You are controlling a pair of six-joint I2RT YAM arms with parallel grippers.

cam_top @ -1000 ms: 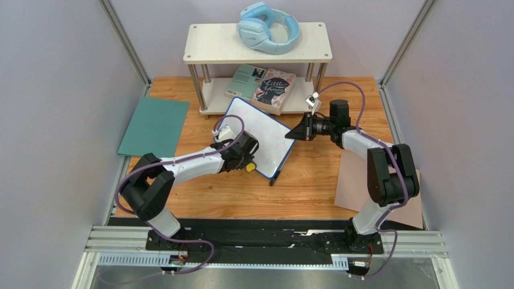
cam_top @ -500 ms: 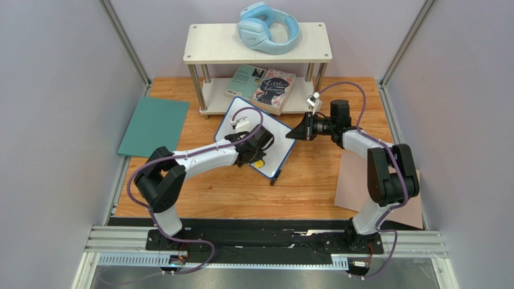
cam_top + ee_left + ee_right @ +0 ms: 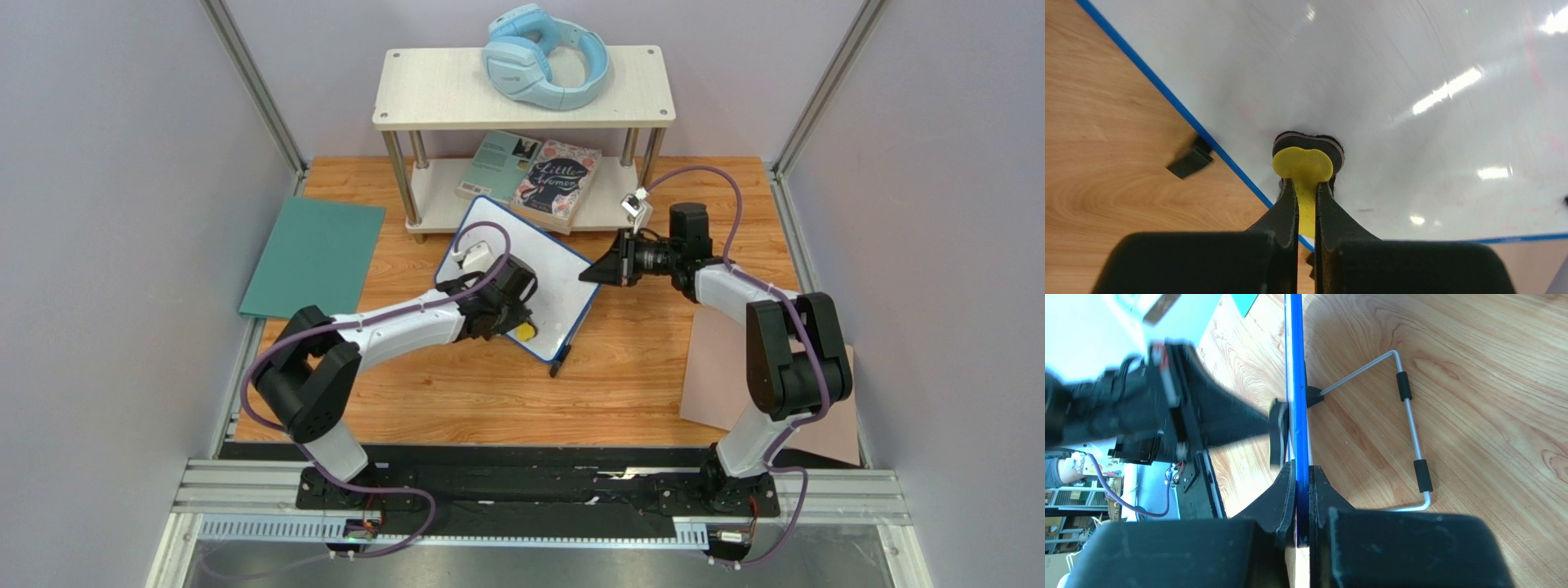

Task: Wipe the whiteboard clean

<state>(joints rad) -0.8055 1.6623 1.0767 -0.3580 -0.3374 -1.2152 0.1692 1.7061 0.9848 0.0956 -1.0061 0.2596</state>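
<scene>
Our whiteboard (image 3: 542,251) stands tilted on the table (image 3: 638,368), our right gripper (image 3: 1301,471) pinching its blue edge. Our left gripper (image 3: 1307,184) clamps a yellow eraser (image 3: 1301,164), pad pressed near the board's lower rim; faint pink traces (image 3: 1533,58) lie farther across the face.

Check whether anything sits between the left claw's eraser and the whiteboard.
Nothing visible does: the yellow eraser in the left claw appears to touch the whiteboard, while the right claw clamps the board's edge.
</scene>
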